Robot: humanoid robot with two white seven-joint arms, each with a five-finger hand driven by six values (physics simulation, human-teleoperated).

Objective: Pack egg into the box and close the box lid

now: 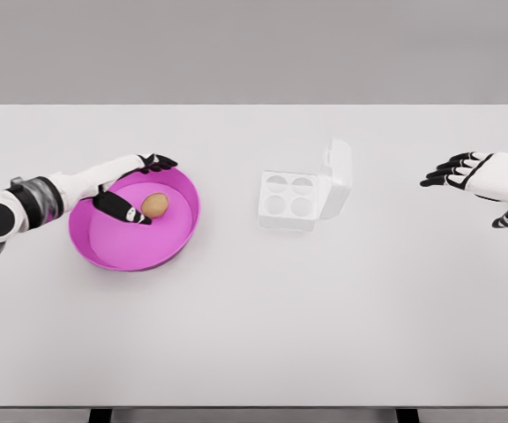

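Observation:
A brown egg point(155, 205) lies inside the magenta bowl point(122, 251) at the left of the table. My left hand point(145, 187) reaches over the bowl's rim, its fingers spread on either side of the egg, thumb just left of it and the other fingers behind; it does not visibly clasp the egg. The white egg box point(289, 200) sits near the table's middle with several empty cups showing and its lid point(337, 178) standing open on the right side. My right hand point(457, 169) hovers open at the far right, well away from the box.
The white table point(263, 326) spreads wide in front of the bowl and box. Its far edge runs behind them, and the near edge is at the bottom of the view.

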